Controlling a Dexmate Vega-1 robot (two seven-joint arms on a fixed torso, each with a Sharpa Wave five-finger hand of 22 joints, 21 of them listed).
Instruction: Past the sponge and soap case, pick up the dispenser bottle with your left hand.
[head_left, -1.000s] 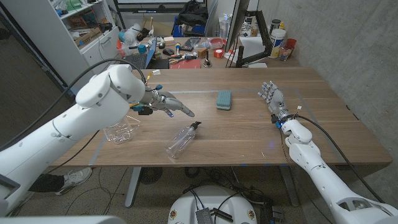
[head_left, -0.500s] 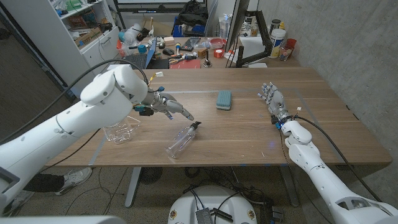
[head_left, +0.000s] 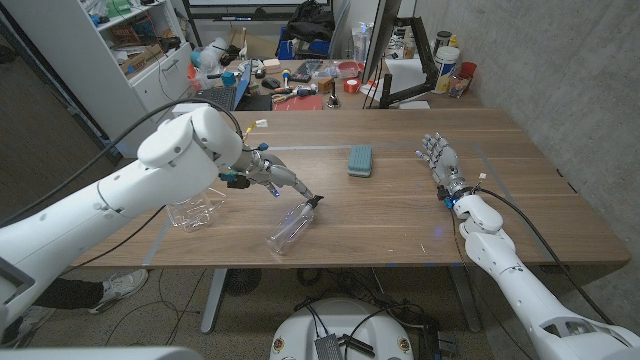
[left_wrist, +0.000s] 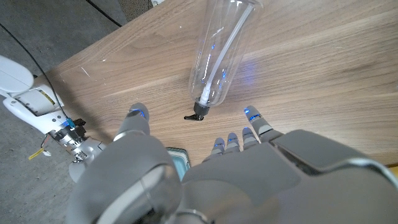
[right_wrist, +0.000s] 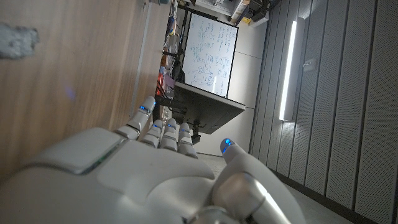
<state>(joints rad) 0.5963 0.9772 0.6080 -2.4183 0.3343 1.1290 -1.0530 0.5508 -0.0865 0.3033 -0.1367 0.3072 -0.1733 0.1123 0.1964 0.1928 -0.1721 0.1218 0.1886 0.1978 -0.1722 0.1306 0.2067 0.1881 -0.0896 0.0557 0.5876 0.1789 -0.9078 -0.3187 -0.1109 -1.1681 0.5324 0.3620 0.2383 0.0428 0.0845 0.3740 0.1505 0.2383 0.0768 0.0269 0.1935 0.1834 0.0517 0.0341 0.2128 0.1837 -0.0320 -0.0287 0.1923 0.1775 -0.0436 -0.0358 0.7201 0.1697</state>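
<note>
Hovering spread, empty, left robot hand (head_left: 281, 180) just above lying dispenser bottle (head_left: 292, 226).

The left arm reaches in across the tabletop (head_left: 400, 215), its left hand (head_left: 285, 182) held open with fingers extended. The right hand (head_left: 438, 160) stands with fingers straight and empty.

Bright, even light (soft shadows), edges distorted.

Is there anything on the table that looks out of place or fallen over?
Yes. The clear dispenser bottle lies on its side on the table, pump end toward the left hand, not upright. It looks empty; no spill shows.
</note>
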